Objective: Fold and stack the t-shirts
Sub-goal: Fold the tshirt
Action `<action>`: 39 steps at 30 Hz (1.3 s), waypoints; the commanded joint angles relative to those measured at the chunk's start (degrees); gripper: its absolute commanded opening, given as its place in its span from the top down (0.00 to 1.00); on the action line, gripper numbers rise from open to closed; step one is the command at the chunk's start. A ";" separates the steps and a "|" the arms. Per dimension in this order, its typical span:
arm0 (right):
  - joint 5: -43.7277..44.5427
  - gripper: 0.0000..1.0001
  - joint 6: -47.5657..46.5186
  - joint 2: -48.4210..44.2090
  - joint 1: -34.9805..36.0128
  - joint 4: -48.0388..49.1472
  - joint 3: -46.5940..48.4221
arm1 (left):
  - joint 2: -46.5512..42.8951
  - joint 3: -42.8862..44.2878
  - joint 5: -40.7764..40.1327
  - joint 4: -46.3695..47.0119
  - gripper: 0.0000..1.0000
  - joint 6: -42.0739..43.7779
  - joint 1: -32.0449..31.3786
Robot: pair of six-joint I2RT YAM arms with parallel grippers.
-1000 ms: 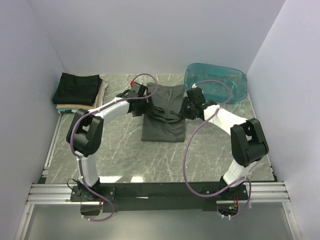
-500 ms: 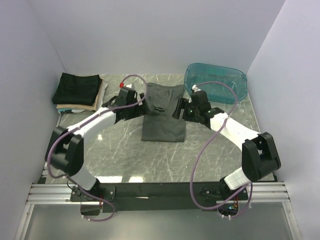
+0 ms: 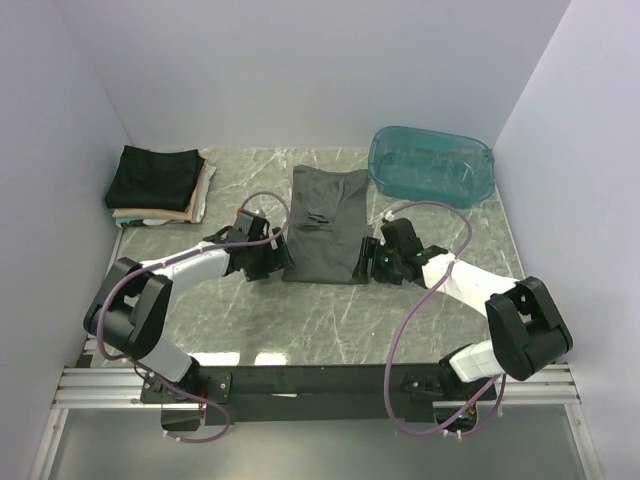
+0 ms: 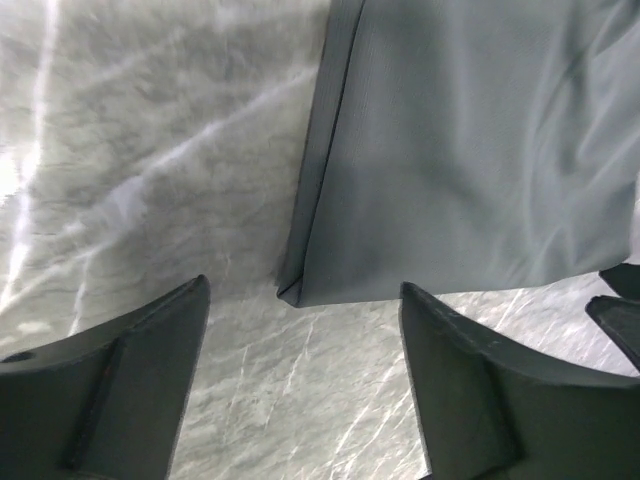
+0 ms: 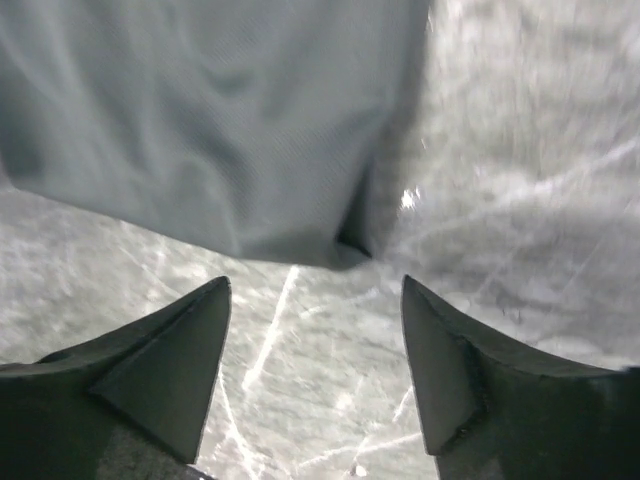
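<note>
Flanking charcoal t-shirt (image 3: pixel 325 225): left gripper (image 4: pixel 302 288), right gripper (image 5: pixel 315 283); tub (image 3: pixel 431 165), stack (image 3: pixel 157 181) apart.

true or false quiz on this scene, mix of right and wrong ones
1. The left gripper and right gripper are both open. True.
2. The grey shirt lies inside the tub. False: it lies flat on the table, with the tub beside its far right end.
3. A black shirt tops the stack at the far left. True.
4. The right gripper holds a sleeve in the air. False: it holds nothing and sits at the grey shirt's near right corner.
5. The left gripper is at the grey shirt's near left corner. True.
</note>
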 commanded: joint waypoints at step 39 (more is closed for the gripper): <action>-0.67 0.86 1.98 5.21 -0.09 3.26 -2.93 | 4.26 -3.69 -6.11 -3.63 0.52 -4.14 -4.79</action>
